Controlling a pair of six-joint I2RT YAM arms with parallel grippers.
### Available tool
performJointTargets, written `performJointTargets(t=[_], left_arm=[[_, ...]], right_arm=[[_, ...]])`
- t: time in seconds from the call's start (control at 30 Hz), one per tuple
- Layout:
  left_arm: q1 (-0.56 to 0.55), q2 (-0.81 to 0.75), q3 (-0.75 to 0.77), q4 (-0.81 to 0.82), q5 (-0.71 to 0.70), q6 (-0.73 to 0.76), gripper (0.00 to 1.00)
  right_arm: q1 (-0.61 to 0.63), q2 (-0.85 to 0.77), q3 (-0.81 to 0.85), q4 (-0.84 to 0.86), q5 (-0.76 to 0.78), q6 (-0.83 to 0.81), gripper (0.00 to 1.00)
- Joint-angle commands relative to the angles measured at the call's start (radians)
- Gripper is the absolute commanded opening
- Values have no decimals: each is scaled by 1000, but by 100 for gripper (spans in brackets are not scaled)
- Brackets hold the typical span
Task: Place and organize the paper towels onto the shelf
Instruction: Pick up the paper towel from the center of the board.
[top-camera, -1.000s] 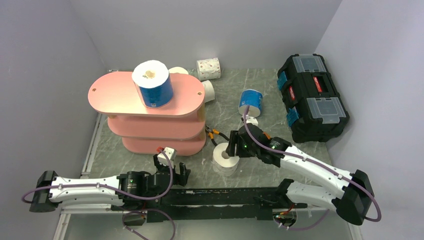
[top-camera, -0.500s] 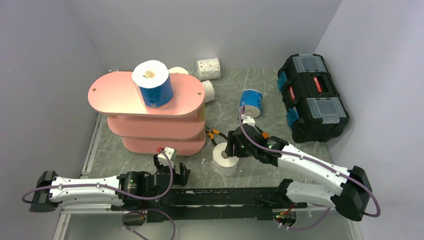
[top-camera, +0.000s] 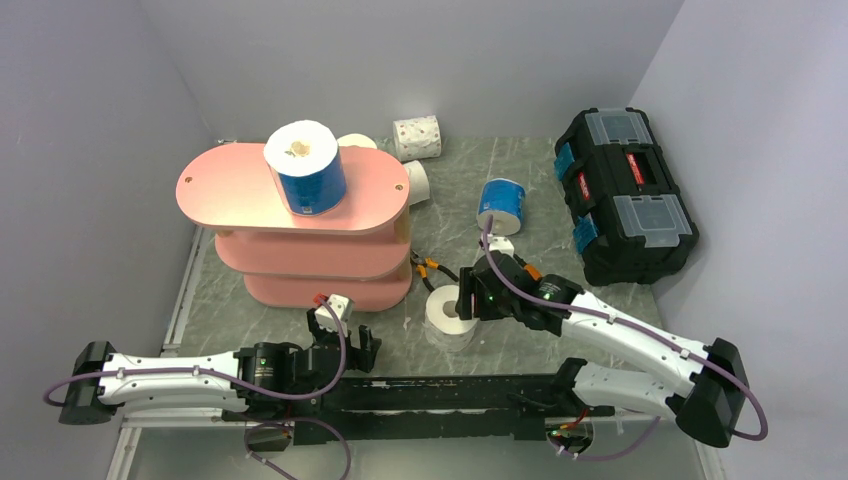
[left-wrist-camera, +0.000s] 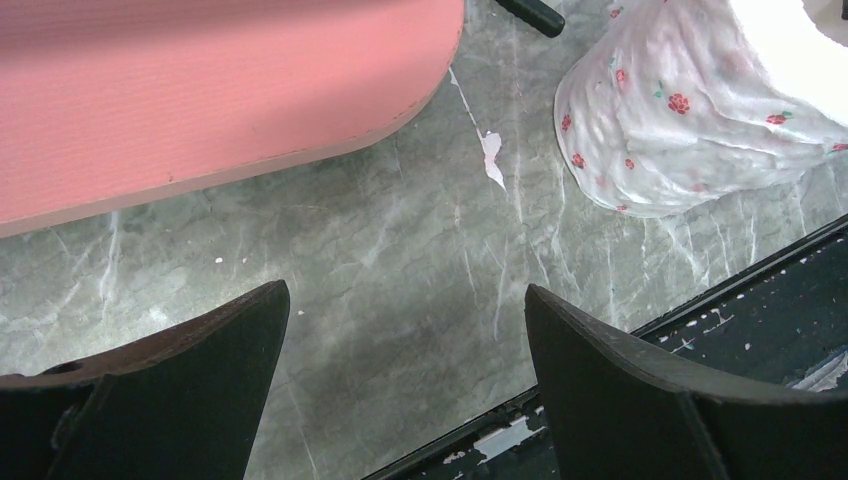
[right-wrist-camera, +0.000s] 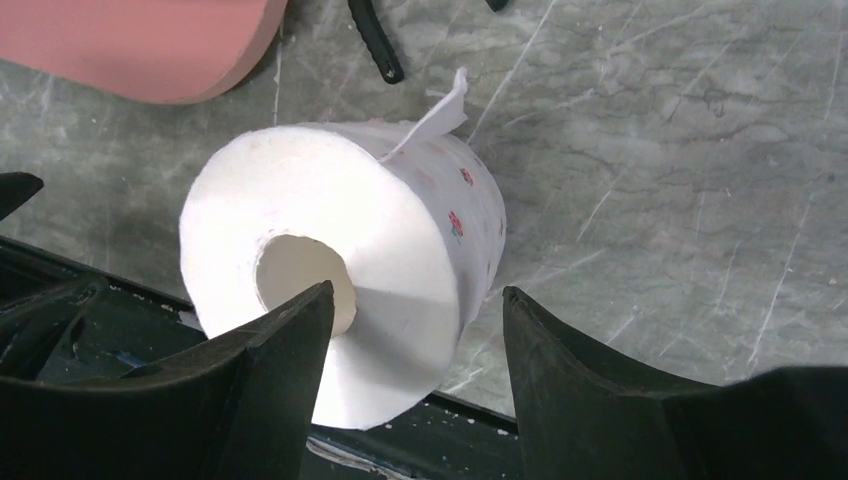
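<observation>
Right gripper (right-wrist-camera: 417, 292) is half-open over the speckled roll (right-wrist-camera: 300, 205), holding nothing, so sink 1 finger (right-wrist-camera: 250, 390) into the core (right-wrist-camera: 285, 268), then squeeze; left gripper (left-wrist-camera: 405, 292) gapes empty.

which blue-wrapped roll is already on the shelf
The blue-wrapped roll standing upright on the pink shelf's top board. The other blue-wrapped roll is down on the table, between the shelf and the black toolbox.

Behind the top board of the shelf (top-camera: 240, 190) a white roll (top-camera: 357, 141) shows only a sliver, and a second roll (top-camera: 418, 183) is half covered — as are the lower tiers. The speckled roll (left-wrist-camera: 690, 130) runs off the left wrist view's top and right edges.
</observation>
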Motion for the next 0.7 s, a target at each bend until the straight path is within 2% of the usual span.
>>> performJointTargets(t=[0.0, 0.2, 0.33, 0.47, 0.67], left_arm=[[-5, 7, 17, 8, -8, -9, 94], [-6, 6, 16, -8, -7, -35, 94], [-6, 6, 10, -8, -2, -53, 94], [-5, 12, 12, -17, -7, -64, 93], [-6, 16, 17, -21, -7, -65, 93]], right_arm=[[5, 5, -18, 21, -19, 1, 63], [4, 22, -25, 46, -26, 11, 52], [6, 20, -10, 41, -28, 11, 38], [8, 8, 23, 11, -21, 14, 15], [8, -26, 139, -66, -8, 12, 0]])
